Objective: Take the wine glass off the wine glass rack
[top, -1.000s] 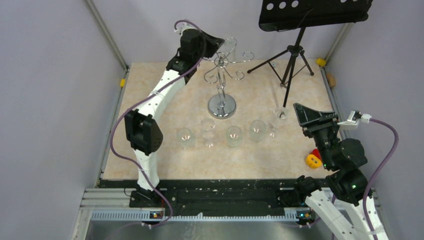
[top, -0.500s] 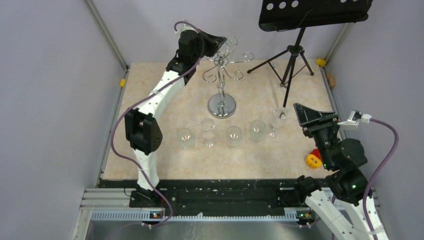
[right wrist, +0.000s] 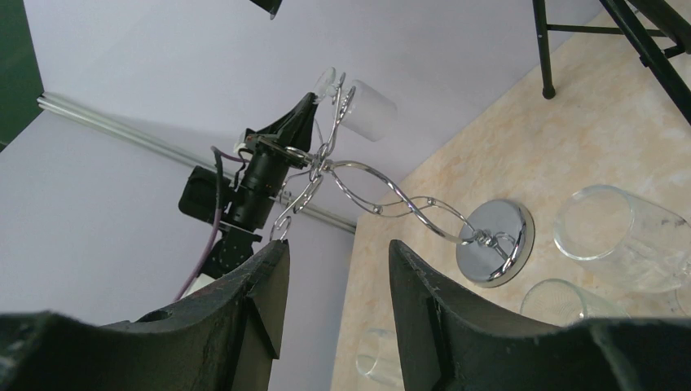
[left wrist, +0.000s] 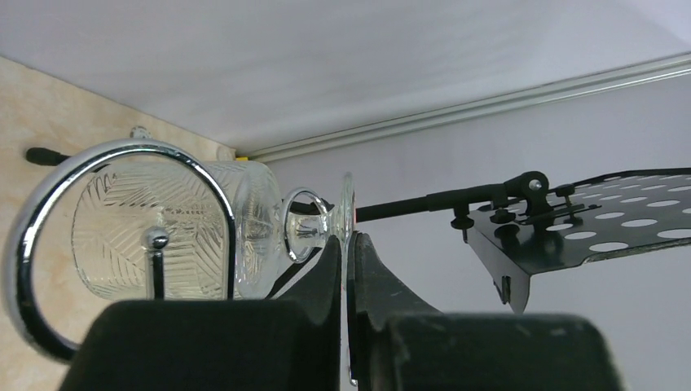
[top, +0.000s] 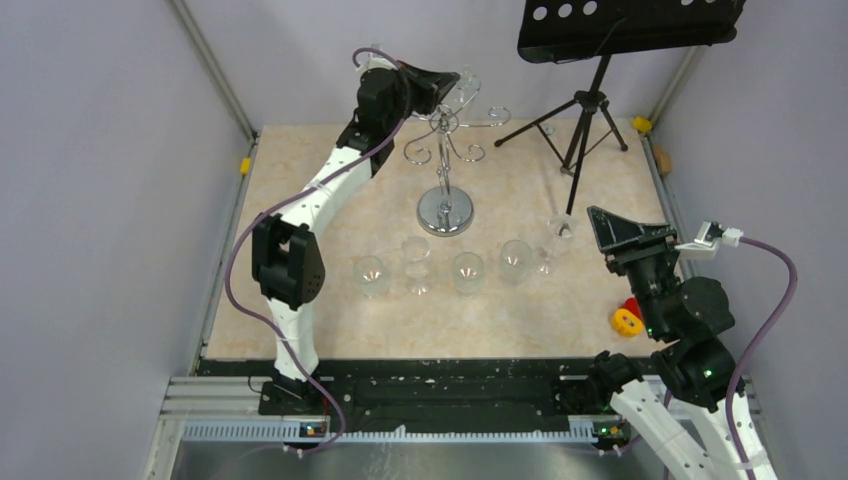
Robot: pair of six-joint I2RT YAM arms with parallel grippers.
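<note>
Reaching to the top of the wine glass rack [top: 444,212], the left tool [left wrist: 348,244] is pressed onto the thin round foot of the wine glass [left wrist: 114,228]. The foot shows edge-on as a pale sliver between the two black fingers [left wrist: 326,277].

The glass sits high at the rack's crown, on the far-right side of the twisted stem, among the curled chrome arms. Its leaf-patterned bowl points away from the tool. In the left wrist view a large chrome loop of the rack crosses in front of the bowl, and a smaller ring shows at the glass's stem. Whether the stem is seated inside that ring cannot be told.

The rack stands upright on the desk [top: 300,190], its mirrored round base flat on the marbled top. A row of clear glasses [top: 467,272] stands on the near side of that base. To the rack's right, and apart from it, stands a black tripod music stand [top: 586,110], its perforated tray higher than the rack's arms.

The right tool [right wrist: 338,244] hangs well to the near right of the rack, its fingers spread and gripping nothing, its camera looking toward the rack. A small yellow and red object [top: 628,320] lies at the desk's edge, further to the near right of the rack.
</note>
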